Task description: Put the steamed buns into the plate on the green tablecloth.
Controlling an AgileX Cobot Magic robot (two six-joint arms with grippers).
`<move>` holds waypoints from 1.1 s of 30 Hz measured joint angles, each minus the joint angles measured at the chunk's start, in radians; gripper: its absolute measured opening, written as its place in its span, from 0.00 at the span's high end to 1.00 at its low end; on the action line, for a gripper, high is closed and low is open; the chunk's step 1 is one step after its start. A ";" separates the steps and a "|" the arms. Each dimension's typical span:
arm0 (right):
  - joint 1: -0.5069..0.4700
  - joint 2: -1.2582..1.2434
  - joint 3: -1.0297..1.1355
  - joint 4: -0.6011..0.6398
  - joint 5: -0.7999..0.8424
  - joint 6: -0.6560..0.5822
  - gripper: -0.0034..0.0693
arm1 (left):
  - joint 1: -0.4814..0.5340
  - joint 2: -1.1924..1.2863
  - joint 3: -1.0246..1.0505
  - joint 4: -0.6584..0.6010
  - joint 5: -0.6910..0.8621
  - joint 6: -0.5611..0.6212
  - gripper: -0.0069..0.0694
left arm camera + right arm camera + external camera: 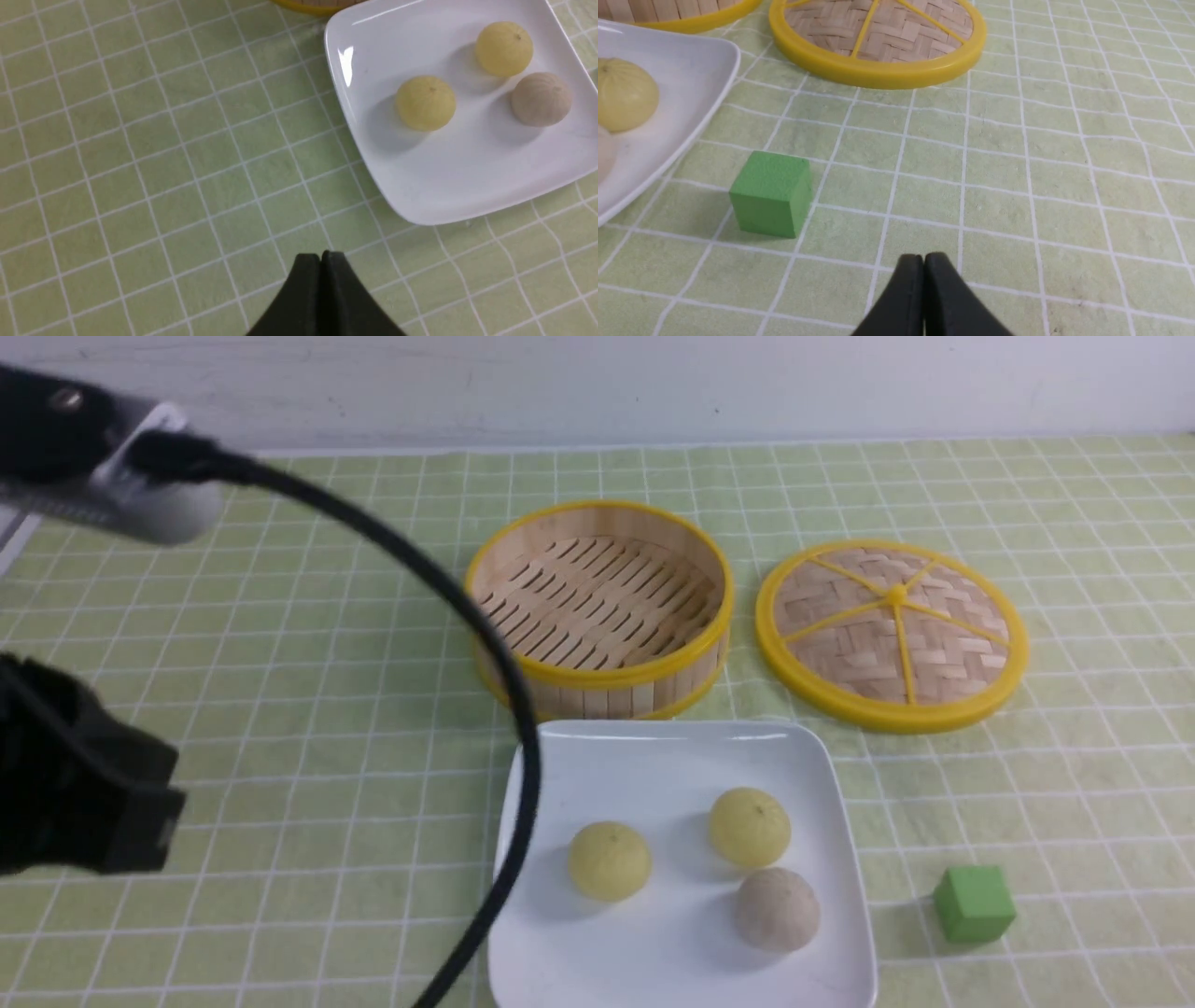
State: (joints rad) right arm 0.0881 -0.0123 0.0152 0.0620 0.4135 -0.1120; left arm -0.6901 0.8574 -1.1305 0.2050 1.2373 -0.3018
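Observation:
Two pale-yellow steamed buns point(610, 860) point(749, 827) lie in the white square plate point(672, 747) on the green tablecloth point(308, 709); a grey-beige speckled ball point(777, 909) sits beside them. In the left wrist view the buns point(425, 103) point(504, 48) rest in the plate point(420, 186), well away from my left gripper point(321, 255), which is shut and empty over bare cloth. My right gripper point(923, 258) is shut and empty, hovering over cloth near the plate's corner point(714, 70), with one bun point(625, 94) in view.
A round bamboo basket point(599, 607) with a yellow rim stands behind the plate, its woven lid point(892, 633) to the right. A small green cube point(974, 902) lies right of the plate. The left arm and its black cable point(448, 597) cross the left side.

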 joint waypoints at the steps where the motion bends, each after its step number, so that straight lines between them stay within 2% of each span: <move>1: 0.000 0.000 0.001 0.000 -0.006 0.016 0.92 | 0.000 -0.014 0.011 0.005 0.000 -0.008 0.90; 5: 0.000 0.000 0.007 -0.001 -0.033 0.120 0.91 | 0.000 -0.055 0.033 0.014 0.000 -0.038 0.89; 8: 0.000 0.000 0.007 -0.005 -0.024 0.144 0.90 | 0.000 -0.057 0.033 0.015 0.000 -0.057 0.89; 20: -0.008 0.000 0.007 -0.008 -0.021 0.151 0.89 | 0.000 -0.057 0.033 0.038 0.000 -0.083 0.88; 25: -0.099 0.000 0.007 -0.008 -0.020 0.151 0.89 | 0.000 -0.057 0.033 0.051 0.000 -0.083 0.88; 31: -0.125 0.000 0.006 -0.011 -0.020 0.151 0.88 | 0.000 -0.069 0.041 0.056 0.000 -0.086 0.89; 33: -0.125 0.000 0.006 -0.011 -0.020 0.151 0.88 | 0.000 -0.118 0.091 0.021 0.000 -0.106 0.89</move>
State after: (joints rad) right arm -0.0367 -0.0123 0.0208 0.0514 0.3939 0.0393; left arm -0.6901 0.7393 -1.0390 0.2262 1.2373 -0.4078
